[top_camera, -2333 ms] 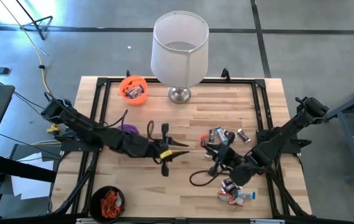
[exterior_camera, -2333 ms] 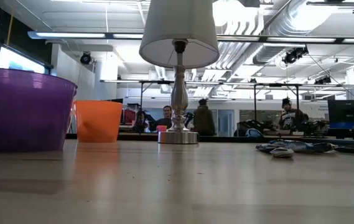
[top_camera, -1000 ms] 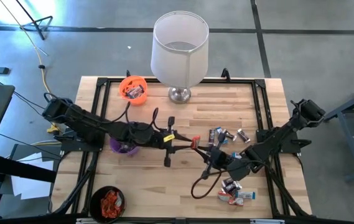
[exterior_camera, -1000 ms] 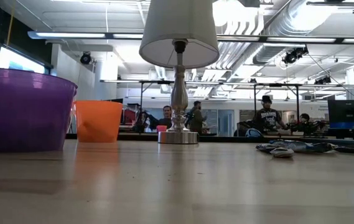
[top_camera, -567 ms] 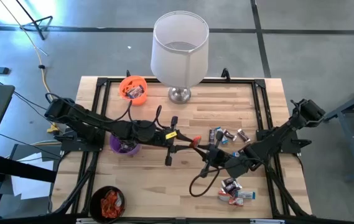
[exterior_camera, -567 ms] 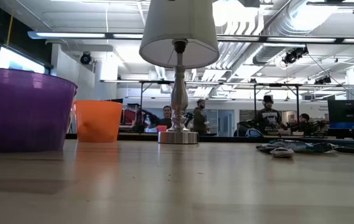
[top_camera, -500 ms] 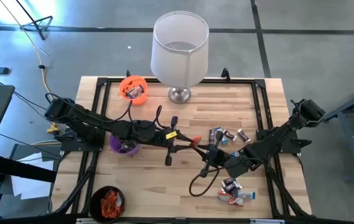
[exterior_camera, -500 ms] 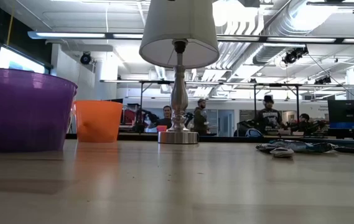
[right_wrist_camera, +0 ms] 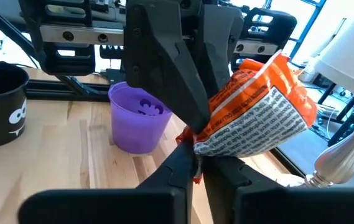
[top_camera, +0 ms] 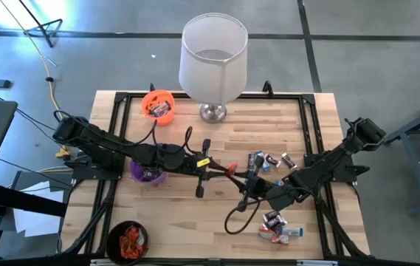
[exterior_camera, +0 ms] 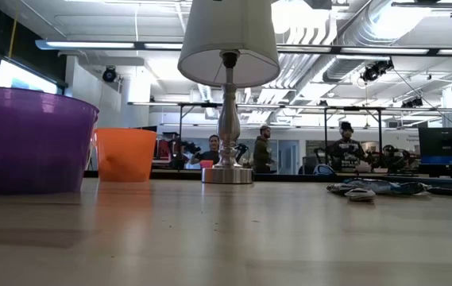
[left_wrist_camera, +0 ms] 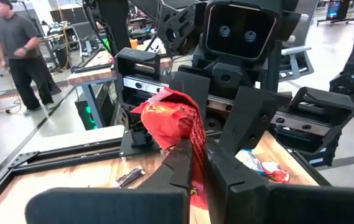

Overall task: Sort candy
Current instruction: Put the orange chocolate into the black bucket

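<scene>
The left claw [top_camera: 226,169] is closed on an orange-red candy [top_camera: 232,167] at the middle of the frame, above the bench [top_camera: 217,140]. The right claw [top_camera: 248,179] meets it there and also pinches this candy. More candy [top_camera: 267,160] lies right of centre.

white lamp [top_camera: 213,59], orange cup [top_camera: 158,104], purple cup [right_wrist_camera: 138,118], black cup [top_camera: 128,240]

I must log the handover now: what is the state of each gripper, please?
Left gripper: closed on the orange-red candy.
Right gripper: also closed on the same candy.
</scene>
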Available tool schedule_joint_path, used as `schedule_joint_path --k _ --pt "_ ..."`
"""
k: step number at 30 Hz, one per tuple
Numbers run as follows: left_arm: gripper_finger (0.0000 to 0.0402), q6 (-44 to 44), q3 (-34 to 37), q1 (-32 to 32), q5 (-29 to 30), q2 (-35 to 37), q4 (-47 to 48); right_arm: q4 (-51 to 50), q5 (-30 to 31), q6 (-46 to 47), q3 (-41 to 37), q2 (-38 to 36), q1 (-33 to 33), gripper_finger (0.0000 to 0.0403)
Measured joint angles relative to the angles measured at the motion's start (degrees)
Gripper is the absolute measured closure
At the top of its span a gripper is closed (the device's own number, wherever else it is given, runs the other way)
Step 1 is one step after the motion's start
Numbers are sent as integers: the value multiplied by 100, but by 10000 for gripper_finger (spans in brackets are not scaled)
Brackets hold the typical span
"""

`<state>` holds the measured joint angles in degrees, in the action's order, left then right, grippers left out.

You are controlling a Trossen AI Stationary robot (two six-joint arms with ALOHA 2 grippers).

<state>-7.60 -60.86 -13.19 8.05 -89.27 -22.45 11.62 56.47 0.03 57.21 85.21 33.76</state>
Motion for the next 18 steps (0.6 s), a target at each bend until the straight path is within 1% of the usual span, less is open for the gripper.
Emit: schedule_joint_path --k 4,13,15,18 --pt "399 -12 0 4 22 0 15 -26 -14 -2 0 0 0 341" --pt "401 -10 -2 7 85 24 243 -351 -46 -8 0 2 57 252" --pt "401 -5 -2 -9 169 121 539 -497 55 -6 2 -2 127 236" --pt "401 145 9 -87 430 384 1186 -652 377 -10 13 -25 275 218"
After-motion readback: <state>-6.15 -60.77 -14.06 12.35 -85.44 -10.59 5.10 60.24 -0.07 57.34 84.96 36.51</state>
